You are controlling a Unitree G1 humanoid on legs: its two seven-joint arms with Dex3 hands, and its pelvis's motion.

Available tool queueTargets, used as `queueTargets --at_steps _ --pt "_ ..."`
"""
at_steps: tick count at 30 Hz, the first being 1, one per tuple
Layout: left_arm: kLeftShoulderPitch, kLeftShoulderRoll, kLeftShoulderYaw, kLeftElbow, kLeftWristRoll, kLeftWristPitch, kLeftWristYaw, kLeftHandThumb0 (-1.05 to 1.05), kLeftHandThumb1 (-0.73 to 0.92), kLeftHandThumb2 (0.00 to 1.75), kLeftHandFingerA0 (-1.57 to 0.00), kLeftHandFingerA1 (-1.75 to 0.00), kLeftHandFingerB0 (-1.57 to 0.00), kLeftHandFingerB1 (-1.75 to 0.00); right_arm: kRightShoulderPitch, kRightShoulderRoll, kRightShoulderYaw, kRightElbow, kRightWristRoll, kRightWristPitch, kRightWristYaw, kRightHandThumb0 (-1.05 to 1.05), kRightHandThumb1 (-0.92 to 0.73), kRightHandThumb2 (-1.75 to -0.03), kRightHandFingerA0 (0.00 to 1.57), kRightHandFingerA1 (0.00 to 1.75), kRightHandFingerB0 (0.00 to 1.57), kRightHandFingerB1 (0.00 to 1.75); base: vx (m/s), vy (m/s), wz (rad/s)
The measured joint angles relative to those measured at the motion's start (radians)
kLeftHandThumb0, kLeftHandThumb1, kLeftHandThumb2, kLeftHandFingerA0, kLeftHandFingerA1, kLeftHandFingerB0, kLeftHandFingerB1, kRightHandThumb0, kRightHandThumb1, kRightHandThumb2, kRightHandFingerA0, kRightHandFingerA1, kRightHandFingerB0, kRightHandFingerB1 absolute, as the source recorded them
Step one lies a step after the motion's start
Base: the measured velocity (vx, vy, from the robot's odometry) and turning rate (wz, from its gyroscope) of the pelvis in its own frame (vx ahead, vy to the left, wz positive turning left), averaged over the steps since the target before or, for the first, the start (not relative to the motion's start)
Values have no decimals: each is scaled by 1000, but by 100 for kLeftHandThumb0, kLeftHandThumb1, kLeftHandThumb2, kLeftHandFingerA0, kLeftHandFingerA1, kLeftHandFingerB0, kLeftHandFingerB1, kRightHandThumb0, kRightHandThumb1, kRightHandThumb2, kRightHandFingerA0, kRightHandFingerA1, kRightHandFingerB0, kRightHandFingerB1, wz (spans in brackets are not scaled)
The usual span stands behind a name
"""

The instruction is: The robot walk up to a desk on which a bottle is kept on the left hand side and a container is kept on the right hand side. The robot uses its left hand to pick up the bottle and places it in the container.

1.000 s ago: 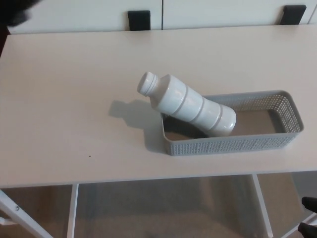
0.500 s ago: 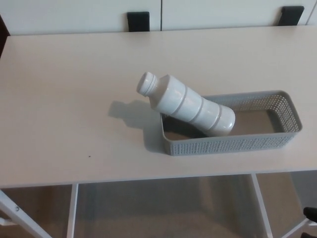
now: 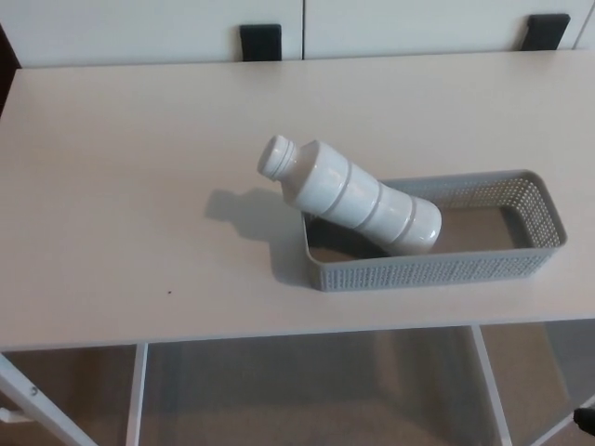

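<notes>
Bottle: one white ribbed bottle, lying tilted, its base down inside the left end of the container and its neck propped over the container's left wall.
Bottle axis: the long axis runs on a slant from the base, low in the container, up to the cap, which points away from the container toward the far left and hangs raised above the desk.
Container: one grey perforated container, long and shallow, lying on the desk with its long side across the view; its right half holds nothing but the bottle's shade.
Contact: the bottle's body rests on the container's left rim; only the base end sits within the walls.
Desk: one pale desk, bearing the container toward its near right part; the bottle's shadow falls on the desk just left of the container.
Behind the container: two dark rectangular pieces at the desk's far edge, one beyond the bottle's cap, the other far to the right.
In the way: nothing lies on the desk beside the container and bottle.
Left hand: not in view, so its hold and opening cannot be told.
Right hand: only a dark fingertip in view, at the lower right corner.
Below the container: white desk legs over a beige floor.
</notes>
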Motion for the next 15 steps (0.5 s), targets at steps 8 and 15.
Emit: queueTargets --at_steps 8,15 --pt "107 -5 -37 236 5 -62 -30 -57 61 59 -26 -41 -27 -31 64 0 -44 -17 12 3 9 -32 -55 -56 47 65 45 54 0 0 0" --pt "176 -2 -123 205 18 -129 -100 -64 68 61 -24 -34 -27 -30 141 4 -123 -60 65 21 33 -34 -57 -56 41 61 46 53 0 0 0"
